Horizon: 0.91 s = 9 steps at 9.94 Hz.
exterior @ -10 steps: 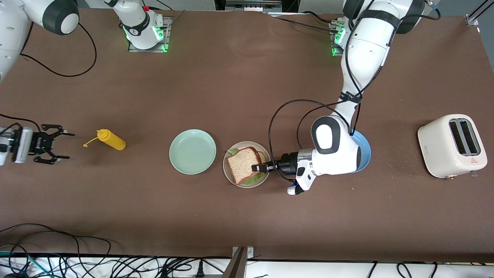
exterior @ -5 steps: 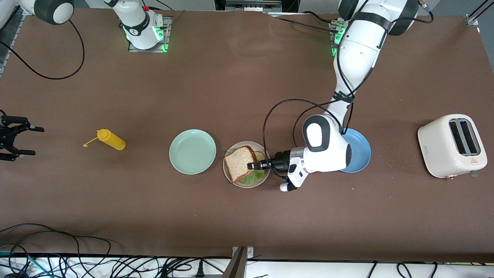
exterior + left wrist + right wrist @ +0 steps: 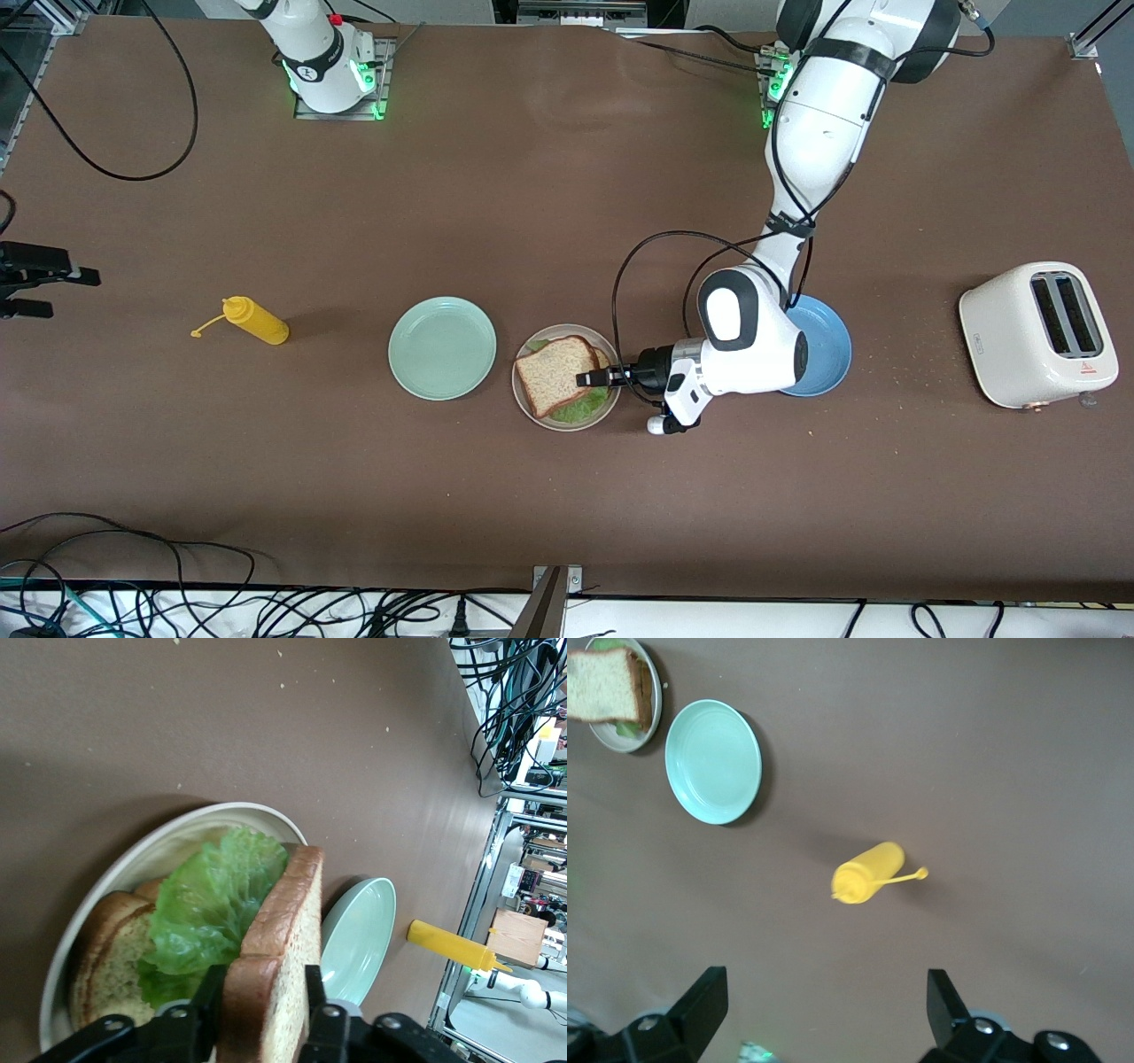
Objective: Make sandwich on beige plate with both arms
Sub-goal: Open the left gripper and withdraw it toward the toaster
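- Taking twelve o'clock as the robots' bases and six as the front camera: the beige plate (image 3: 542, 418) sits near the middle of the table, a little toward six.
- The sandwich (image 3: 554, 377) is on that plate.
- Its top slice (image 3: 551, 374) lies skewed over the lettuce (image 3: 580, 409), which pokes out at the plate's five o'clock.
- The left gripper (image 3: 589, 379) comes in low from the plate's three o'clock side, over the rim.
- In the left wrist view its two black fingers (image 3: 208, 992) are opening on either face of the top slice's crust edge. That makes a widening gap with the bread still between them, and this end of the slice is raised off the lettuce.
- Under the lettuce a bottom slice (image 3: 106, 948) lies flat in the plate.
- A green plate (image 3: 442, 347) lies just beside the beige one at its nine o'clock. A blue plate (image 3: 828, 354) is at its three o'clock, partly under the left arm.
- A yellow bottle (image 3: 257, 321) lies on its side farther toward nine, and a toaster (image 3: 1036, 335) stands well out toward three.
- The right gripper (image 3: 71, 294) is moving over the table's nine o'clock end. Its jaws are spread wide with nothing between them.
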Each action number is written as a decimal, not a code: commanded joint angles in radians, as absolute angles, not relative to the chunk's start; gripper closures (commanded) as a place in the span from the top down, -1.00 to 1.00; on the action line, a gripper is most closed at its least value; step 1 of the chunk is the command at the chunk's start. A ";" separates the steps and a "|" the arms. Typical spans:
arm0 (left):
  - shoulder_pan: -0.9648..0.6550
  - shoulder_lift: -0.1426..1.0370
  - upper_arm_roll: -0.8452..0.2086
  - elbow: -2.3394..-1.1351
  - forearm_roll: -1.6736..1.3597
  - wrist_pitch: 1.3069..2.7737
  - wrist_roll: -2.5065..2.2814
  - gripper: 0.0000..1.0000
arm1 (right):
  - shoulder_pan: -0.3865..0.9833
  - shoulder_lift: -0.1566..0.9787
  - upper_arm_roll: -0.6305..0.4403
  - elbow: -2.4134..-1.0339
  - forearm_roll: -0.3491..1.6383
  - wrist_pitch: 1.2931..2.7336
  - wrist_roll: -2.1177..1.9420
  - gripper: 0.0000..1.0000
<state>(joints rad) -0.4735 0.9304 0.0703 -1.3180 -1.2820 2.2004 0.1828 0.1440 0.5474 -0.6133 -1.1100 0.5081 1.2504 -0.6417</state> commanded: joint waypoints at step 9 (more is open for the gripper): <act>-0.422 0.822 0.161 -1.338 -0.898 2.132 -0.062 1.00 | -0.066 0.148 -0.039 -1.504 -0.049 1.441 0.018 1.00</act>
